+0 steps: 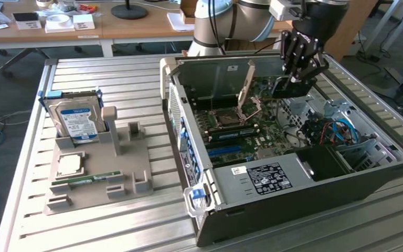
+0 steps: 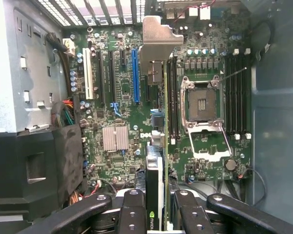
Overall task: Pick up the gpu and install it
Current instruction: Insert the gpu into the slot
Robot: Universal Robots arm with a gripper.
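Slatted metal counter (image 1: 103, 73) and office desks behind. The open computer case (image 1: 293, 178) lies on its side toward the counter's edge at the exterior view's right. Toward the opposite edge sits a grey holder tray (image 1: 96, 181), with a hard drive (image 1: 75, 118) standing in it and a memory stick (image 1: 93, 179) lying flat.

Over the case hangs the gripper (image 1: 298, 73), and it is pinching the gpu (image 1: 290, 87), which is held above the motherboard (image 1: 254, 123) near the case's far wall, clear of the board.

From the wrist view the grip is plain. The fingers (image 2: 133, 212) press on both flat faces of the gpu (image 2: 155, 170), which runs edge-on away from the camera, its pale bracket (image 2: 158, 44) leading toward the slotted rear wall. The long blue slot (image 2: 135, 75) lies just beside the card's line, with the processor socket (image 2: 203, 105) on the other side. Whether the card is truly over a slot cannot be told from here.

The step looks like lining up and seating, and alignment is everything. The card's lower edge should run parallel to the slot along its whole length, with no twist. The bracket should meet the rear opening squarely and not catch on the wall. The card stays upright, the press goes straight down and even, and the pinch stays firm so the card cannot tilt between the fingers. A skewed entry risks the connector riding on the slot's lip.
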